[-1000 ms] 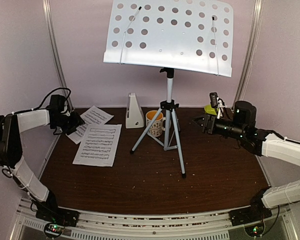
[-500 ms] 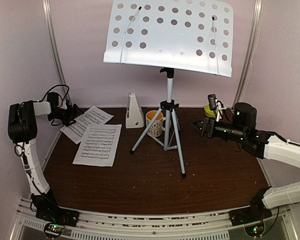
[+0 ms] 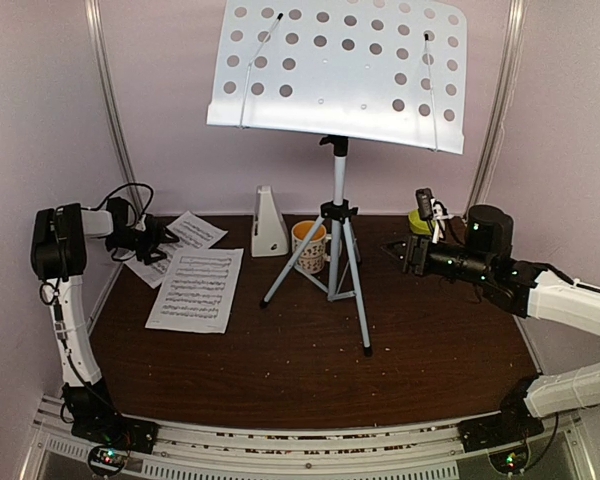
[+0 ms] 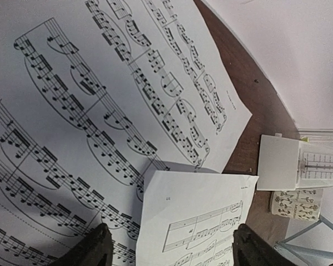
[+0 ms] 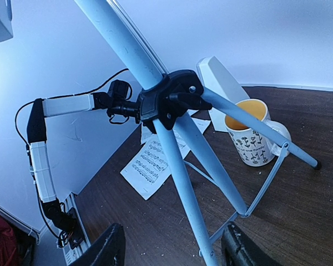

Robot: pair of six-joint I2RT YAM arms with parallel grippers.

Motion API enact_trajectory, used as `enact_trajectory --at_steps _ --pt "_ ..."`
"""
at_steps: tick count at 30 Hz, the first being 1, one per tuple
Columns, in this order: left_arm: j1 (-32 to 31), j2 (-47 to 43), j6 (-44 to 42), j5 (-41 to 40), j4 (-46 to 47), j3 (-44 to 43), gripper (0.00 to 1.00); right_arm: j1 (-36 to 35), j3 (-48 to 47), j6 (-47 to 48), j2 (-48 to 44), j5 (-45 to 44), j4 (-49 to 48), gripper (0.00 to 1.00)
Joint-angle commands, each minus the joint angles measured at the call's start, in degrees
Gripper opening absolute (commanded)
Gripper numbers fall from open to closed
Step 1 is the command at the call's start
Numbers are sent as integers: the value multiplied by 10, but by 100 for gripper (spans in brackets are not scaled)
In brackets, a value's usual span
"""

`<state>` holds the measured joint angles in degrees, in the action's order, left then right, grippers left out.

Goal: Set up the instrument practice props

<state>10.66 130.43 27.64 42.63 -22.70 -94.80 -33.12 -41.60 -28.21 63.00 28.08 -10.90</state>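
On the dark wooden table [image 3: 430, 340], the pale perforated metal music stand [image 3: 340, 75] is standing centrally, with two white printed sheet-music pages [image 3: 197, 290] lying left of it. The left gripper [image 4: 166, 249] is hovering over them and the right gripper [image 3: 398, 247] is facing the stand, both with jaws apart and empty.

Pale white perforated metal music-stand desk [image 3: 340, 75]: rows of round holes, lilac wall [image 3: 170, 150] showing through them. Folding metal tripod [image 3: 338, 180] below: light grey tubes, black joints. Two white paper sheet-music pages [image 3: 197, 290]: dense black staves and notes. Small pyramid metronome [image 3: 268, 225]: white. Ceramic mug [image 3: 308, 247]: white, fine black print, orange inside. Small round bowl [image 3: 420, 218]: bright green. Wooden surface [image 3: 310, 350]: dark brown. My left fingers [image 4: 97, 247] and my right fingers [image 5: 110, 246]: black.
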Motion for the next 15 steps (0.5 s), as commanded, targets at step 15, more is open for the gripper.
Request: enact_trajectory --at_steps 15 --pt "-27 7 47 139 137 64 47 -3 -19 14 4 -12 7 60"
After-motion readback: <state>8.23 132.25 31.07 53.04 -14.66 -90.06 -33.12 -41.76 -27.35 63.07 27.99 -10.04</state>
